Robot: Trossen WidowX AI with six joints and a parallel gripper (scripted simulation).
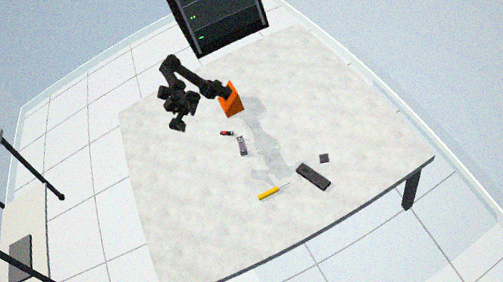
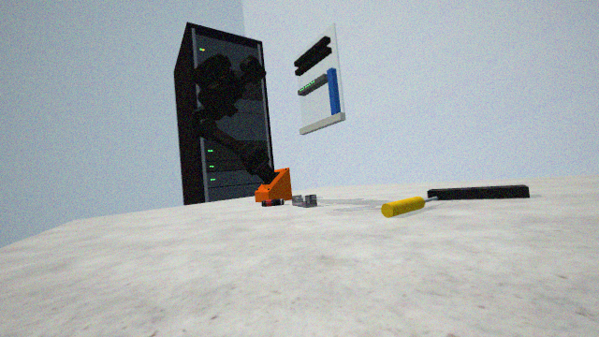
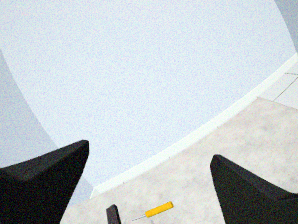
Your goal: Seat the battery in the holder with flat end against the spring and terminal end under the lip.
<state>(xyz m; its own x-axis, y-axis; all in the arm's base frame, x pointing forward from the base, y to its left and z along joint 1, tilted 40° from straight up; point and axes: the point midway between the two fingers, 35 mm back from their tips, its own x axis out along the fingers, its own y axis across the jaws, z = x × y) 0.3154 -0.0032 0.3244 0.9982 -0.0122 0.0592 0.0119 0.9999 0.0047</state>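
Hanging wide open and empty above the desk's far edge, the gripper (image 1: 177,123) was well apart from the battery (image 1: 227,133), which lay on the desk (image 1: 205,229) just beside the holder (image 1: 242,145), toward the far edge.

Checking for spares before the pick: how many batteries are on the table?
1. The battery lies loose on the table, just beside the holder and in front of the orange base. None shows elsewhere, though the arm could hide a small one.
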